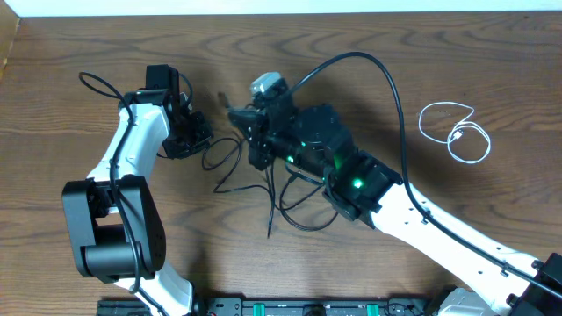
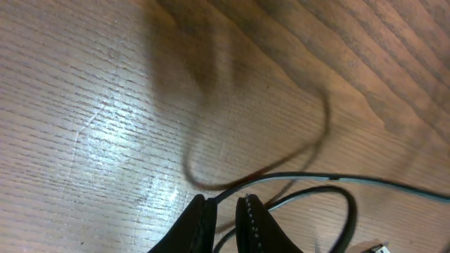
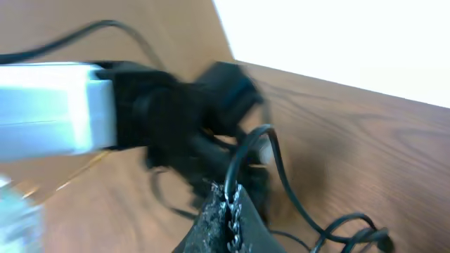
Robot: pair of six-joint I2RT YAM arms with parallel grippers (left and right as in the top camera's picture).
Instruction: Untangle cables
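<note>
Handling, as a judgement: the cords are light, thin, soft and limp; they will sag and drag rather than hold a shape; the jackets look smooth and may slip through a loose pinch; the small plug ends are the likeliest parts to snag. Take hold on a bare run of cord just beside a crossing, not on a plug; pull slowly and apart.

Location, overhead view: the black cables (image 1: 270, 211) lie in a loose tangle near the middle of the table (image 1: 88, 44), trailing toward 6 o'clock; the white cable (image 1: 458, 136) lies coiled by itself at 3 o'clock of the tangle, well apart from it.

Grip state: the left gripper (image 2: 225, 211) stands narrow, with a thin black cord running past beyond its tips toward 3 o'clock; the right gripper (image 3: 228, 207) is closed, with a black cord rising in a loop from its tips.

Count: white cable, one; black cables, at least two strands, the exact number not readable in the tangle; grippers, two.
</note>
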